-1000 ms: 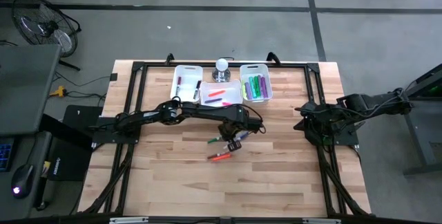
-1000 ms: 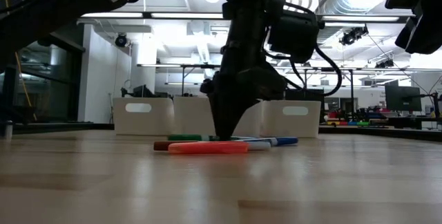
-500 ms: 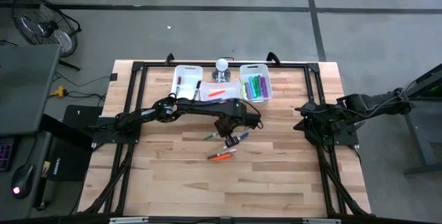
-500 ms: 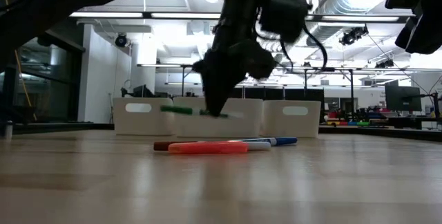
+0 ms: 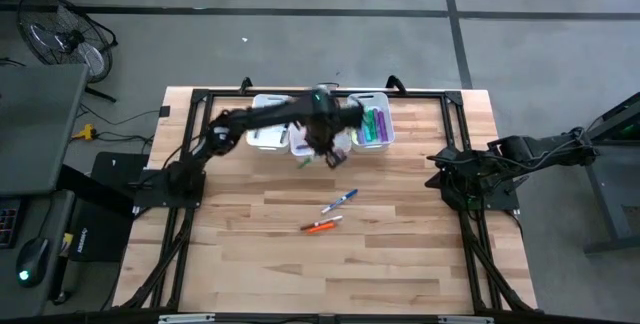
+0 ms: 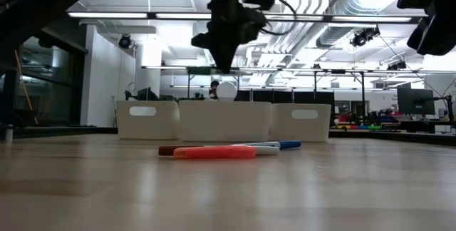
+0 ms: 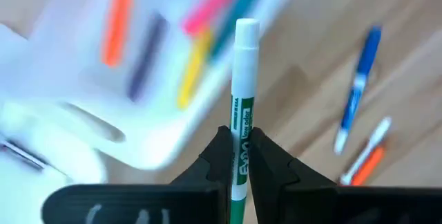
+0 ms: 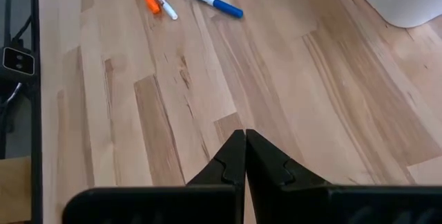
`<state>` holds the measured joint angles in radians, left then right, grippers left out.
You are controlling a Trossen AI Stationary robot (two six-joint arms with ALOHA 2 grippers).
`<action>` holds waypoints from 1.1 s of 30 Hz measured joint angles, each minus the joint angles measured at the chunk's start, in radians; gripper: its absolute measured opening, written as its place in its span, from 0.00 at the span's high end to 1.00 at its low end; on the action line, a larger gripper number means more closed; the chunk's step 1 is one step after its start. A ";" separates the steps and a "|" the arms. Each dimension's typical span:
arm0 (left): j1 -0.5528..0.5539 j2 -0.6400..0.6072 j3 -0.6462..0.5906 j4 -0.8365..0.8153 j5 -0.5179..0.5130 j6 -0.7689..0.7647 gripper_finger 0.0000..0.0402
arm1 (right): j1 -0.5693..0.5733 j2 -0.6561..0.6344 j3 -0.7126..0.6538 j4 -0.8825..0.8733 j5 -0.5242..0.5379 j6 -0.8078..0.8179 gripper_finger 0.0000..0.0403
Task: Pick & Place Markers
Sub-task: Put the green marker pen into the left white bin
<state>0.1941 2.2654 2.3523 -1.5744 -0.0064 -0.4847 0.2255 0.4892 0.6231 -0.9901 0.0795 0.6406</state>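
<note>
My left gripper [image 5: 325, 149] is high above the table, at the near edge of the white middle bin [image 5: 306, 132], and is shut on a white marker with green print [image 7: 241, 106]. It also shows in the low view [image 6: 226, 60]. Three markers lie flat on the table: a blue one [image 5: 340, 200], an orange one [image 5: 320, 226] and a white one beside the orange one [image 8: 161, 3]. My right gripper [image 8: 244, 137] is shut and empty at the table's right side [image 5: 445, 164]. My left gripper pinches the marker's barrel [image 7: 239, 156] between its two fingertips. The fingers lie along the marker, whose white end [image 7: 246, 30] sticks out forward past the fingertips. The marker is lifted clear of the table and the bins.
Three white bins stand in a row at the far edge: the left [image 5: 268, 119], the middle one with orange, purple, yellow and pink markers [image 7: 193, 72], and the right with green and purple markers [image 5: 372, 124]. A white ball on a stand [image 5: 321, 97] stands behind them.
My left gripper has taken the green marker off the table beside the other markers, lifted it clear and carried it up and toward the table's far edge, to the middle bin. The blue, orange and white markers have stayed where they lay.
</note>
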 joint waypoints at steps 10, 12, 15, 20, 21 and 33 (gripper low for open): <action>0.212 -0.075 0.001 0.003 -0.035 -0.017 0.95 | 0.000 0.000 0.000 0.000 0.026 -0.013 1.00; 0.254 -0.073 0.000 0.003 -0.037 -0.017 0.95 | 0.000 0.000 0.000 0.000 0.026 -0.012 1.00; 0.316 -0.074 -0.002 0.004 -0.038 -0.020 0.95 | 0.000 0.000 0.000 0.000 0.026 -0.003 1.00; 0.397 -0.074 -0.083 0.004 -0.041 -0.028 0.95 | 0.000 0.000 0.000 0.000 0.026 0.015 1.00; 0.409 -0.074 -0.104 0.003 -0.041 -0.034 0.95 | 0.000 0.000 0.000 0.000 0.027 0.019 1.00; 0.448 -0.074 -0.356 0.003 -0.105 -0.067 0.95 | 0.000 0.000 0.000 -0.001 0.053 0.044 1.00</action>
<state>0.6422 2.1918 1.9960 -1.5714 -0.1113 -0.5516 0.2256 0.4892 0.6231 -0.9909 0.1326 0.6842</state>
